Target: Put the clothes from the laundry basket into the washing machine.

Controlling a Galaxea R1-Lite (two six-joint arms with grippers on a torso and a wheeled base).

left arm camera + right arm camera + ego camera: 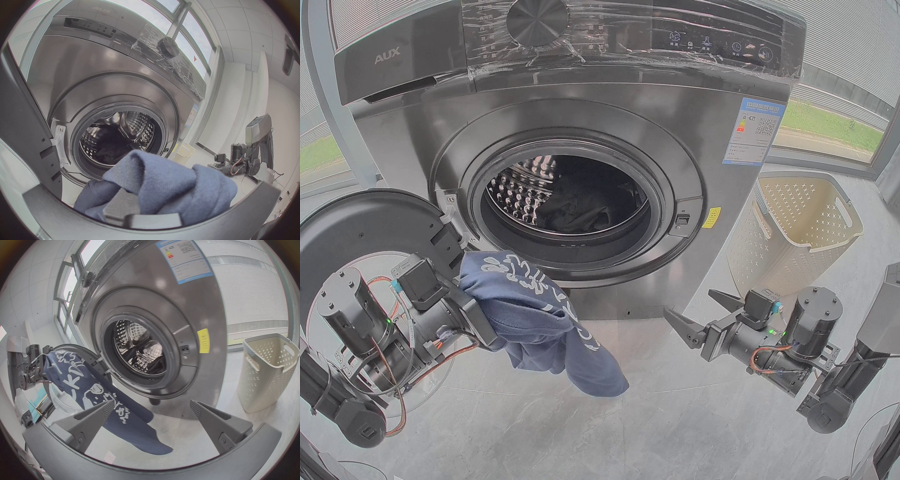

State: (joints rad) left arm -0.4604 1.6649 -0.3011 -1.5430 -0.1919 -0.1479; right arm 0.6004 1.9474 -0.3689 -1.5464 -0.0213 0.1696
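In the lower left of the head view, the left gripper (478, 319) has its jaws closed on a bunched fold of the navy garment (550, 325). The garment hangs just below the washing machine (706, 125) opening, in front of the open door (362, 225). At lower right, the right gripper (688, 301) has its jaws spread wide and holds nothing. Dark clothes (581, 203) lie in the drum at centre frame. The laundry basket (775, 250) stands at right, beside the machine.

I judge the garment to be light, soft and limp. Its long tail drapes well below the grip and could snag on the door seal. A hold nearer mid-cloth would shorten that tail.
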